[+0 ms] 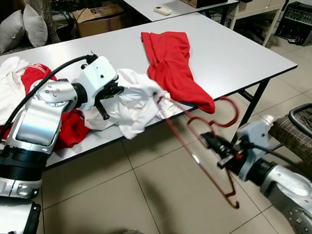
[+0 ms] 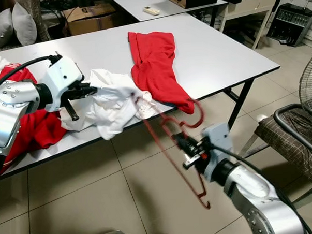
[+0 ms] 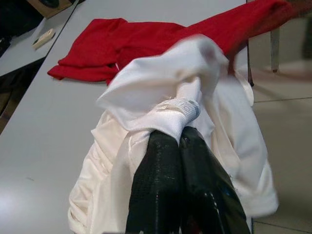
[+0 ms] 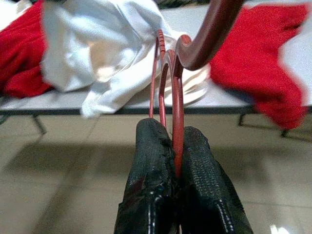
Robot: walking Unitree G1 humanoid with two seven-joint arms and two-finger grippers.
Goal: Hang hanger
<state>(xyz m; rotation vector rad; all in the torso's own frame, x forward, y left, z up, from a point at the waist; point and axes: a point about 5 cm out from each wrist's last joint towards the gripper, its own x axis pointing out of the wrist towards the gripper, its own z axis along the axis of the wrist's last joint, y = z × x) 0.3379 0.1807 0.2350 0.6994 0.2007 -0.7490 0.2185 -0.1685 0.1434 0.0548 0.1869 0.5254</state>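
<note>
Mid-step, by the look of it: threading the dark red plastic hanger (image 1: 209,156) into the crumpled white cotton shirt (image 1: 137,105) at the front edge of the grey table (image 1: 246,53), the right gripper (image 4: 175,146) clamped on the hanger's neck out over the tiled floor with its far tip poked into the cloth, and the left gripper (image 3: 178,141) pinched shut on the shirt's ribbed collar. Next, probably: pushing the hanger arm deeper through the neck opening while holding the collar taut. No legible brand; only what seems a "5" on the brown cardboard box (image 1: 97,18).
</note>
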